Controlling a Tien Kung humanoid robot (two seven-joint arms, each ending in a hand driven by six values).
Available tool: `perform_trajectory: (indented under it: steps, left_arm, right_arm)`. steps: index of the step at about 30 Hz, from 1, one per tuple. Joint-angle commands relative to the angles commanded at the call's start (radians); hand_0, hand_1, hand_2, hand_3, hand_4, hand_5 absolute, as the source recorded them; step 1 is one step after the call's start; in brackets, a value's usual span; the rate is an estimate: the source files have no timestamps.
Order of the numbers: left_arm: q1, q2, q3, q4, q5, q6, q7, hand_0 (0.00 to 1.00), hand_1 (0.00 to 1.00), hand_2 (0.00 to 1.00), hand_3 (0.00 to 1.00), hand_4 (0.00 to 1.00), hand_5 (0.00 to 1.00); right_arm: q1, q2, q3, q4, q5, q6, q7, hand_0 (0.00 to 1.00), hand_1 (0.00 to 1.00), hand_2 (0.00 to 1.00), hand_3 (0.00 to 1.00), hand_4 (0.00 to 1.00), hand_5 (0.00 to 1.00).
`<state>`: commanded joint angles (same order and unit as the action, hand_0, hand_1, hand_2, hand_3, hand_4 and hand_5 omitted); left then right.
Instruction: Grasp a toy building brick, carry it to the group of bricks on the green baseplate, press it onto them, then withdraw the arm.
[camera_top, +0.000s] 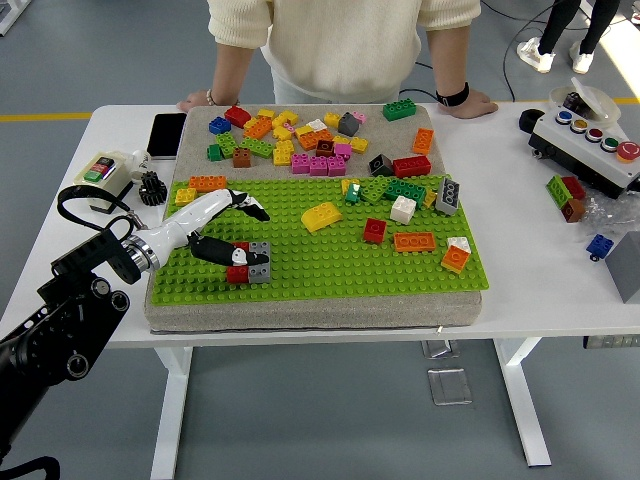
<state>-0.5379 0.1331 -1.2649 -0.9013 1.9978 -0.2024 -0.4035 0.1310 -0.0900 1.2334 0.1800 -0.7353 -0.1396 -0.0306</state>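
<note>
Left hand over the red and grey bricks
We saw our left hand (228, 228) with fingers spread, holding nothing; its thumb touched the red brick (238, 268), joined to a grey brick (259, 262) on the green baseplate (330, 262).

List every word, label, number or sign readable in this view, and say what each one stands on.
No text can be read.
Small device with coloured buttons: any label is too small to read.
Button box: no legible markings by its buttons.
Phone: screen is dark.
Bricks on the green baseplate: no print visible.
</note>
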Motion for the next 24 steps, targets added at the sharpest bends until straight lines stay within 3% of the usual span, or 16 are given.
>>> perform_trajectory:
  steps: [5, 6, 9, 11, 12, 17, 18, 23, 24]
  left_arm:
    - [0.020, 0.012, -0.005, -0.052, 0.002, -0.011, 0.006, 0.796, 0.731, 0.678, 0.632, 0.998, 0.301]
    - [0.025, 0.012, -0.004, -0.059, 0.007, -0.014, 0.007, 0.863, 0.766, 0.731, 0.653, 0.998, 0.325]
    - [0.034, 0.009, 0.001, -0.070, 0.017, -0.020, 0.008, 0.863, 0.766, 0.731, 0.653, 0.998, 0.325]
    - [0.053, 0.005, 0.003, -0.087, 0.034, -0.026, 0.008, 0.863, 0.766, 0.731, 0.653, 0.998, 0.325]
    - [0.060, 0.004, 0.004, -0.093, 0.037, -0.027, 0.009, 0.931, 0.818, 0.775, 0.728, 0.998, 0.361]
    - [0.109, 0.016, 0.004, -0.166, 0.036, -0.036, 0.018, 0.931, 0.818, 0.775, 0.728, 0.998, 0.361]
    - [0.121, 0.024, 0.004, -0.187, 0.037, -0.037, 0.019, 0.991, 0.884, 0.837, 0.618, 0.998, 0.423]
    - [0.147, 0.039, 0.000, -0.216, 0.057, -0.032, 0.014, 0.991, 0.884, 0.837, 0.618, 0.998, 0.423]
    - [0.150, 0.040, -0.002, -0.214, 0.058, -0.033, 0.013, 0.998, 0.919, 0.868, 0.573, 0.998, 0.514]
  right_arm:
    - [-0.001, -0.001, 0.001, 0.000, -0.001, 0.000, 0.000, 0.725, 0.636, 0.681, 0.611, 0.945, 0.493]
    - [-0.002, -0.001, 0.001, 0.000, -0.002, 0.000, 0.000, 0.723, 0.635, 0.681, 0.611, 0.944, 0.492]
    - [-0.002, -0.001, 0.000, 0.000, -0.002, 0.001, 0.000, 0.723, 0.635, 0.681, 0.611, 0.944, 0.492]
    - [0.000, 0.000, -0.001, 0.000, -0.001, 0.000, 0.002, 0.723, 0.635, 0.681, 0.611, 0.944, 0.492]
    - [0.001, 0.000, 0.000, 0.000, 0.000, -0.001, 0.003, 0.723, 0.635, 0.681, 0.612, 0.945, 0.492]
    - [-0.001, -0.002, 0.004, 0.000, -0.002, 0.002, 0.000, 0.723, 0.635, 0.681, 0.612, 0.945, 0.492]
    - [-0.001, -0.004, 0.006, 0.000, -0.002, 0.003, 0.000, 0.723, 0.636, 0.681, 0.611, 0.943, 0.490]
    - [-0.001, -0.006, 0.009, 0.000, -0.001, 0.004, 0.001, 0.723, 0.636, 0.681, 0.611, 0.943, 0.490]
    - [0.000, -0.005, 0.008, 0.000, -0.001, 0.004, 0.003, 0.724, 0.635, 0.681, 0.611, 0.943, 0.490]
